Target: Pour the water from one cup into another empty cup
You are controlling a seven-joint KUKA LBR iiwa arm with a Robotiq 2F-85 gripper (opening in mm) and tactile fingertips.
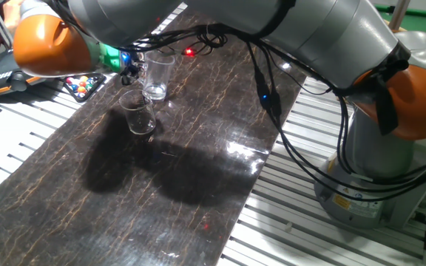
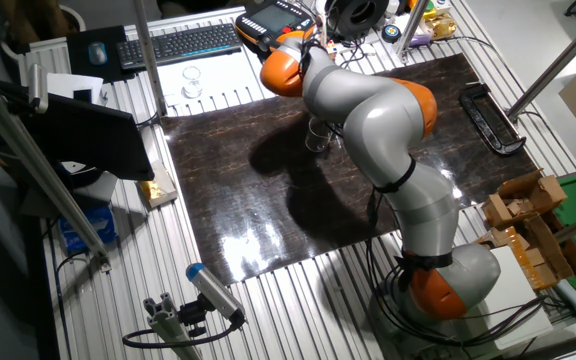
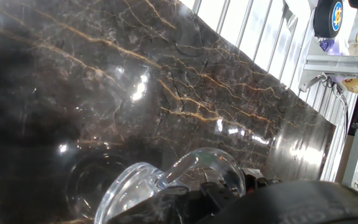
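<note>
Gripper (image 1: 133, 65) grasping upright tumbler (image 1: 157, 76) above marble-patterned board (image 1: 198, 148); tapered cup (image 1: 137, 112) just beside tumbler, standing on board.

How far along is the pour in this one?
Reach looks done: the gripper is at the tumbler, and glass fills the hand view's foreground, though a firm grasp is unclear. In hand: at most the start of tipping, since the tumbler looks near upright. Left: the pour into the tapered cup beside it.
</note>
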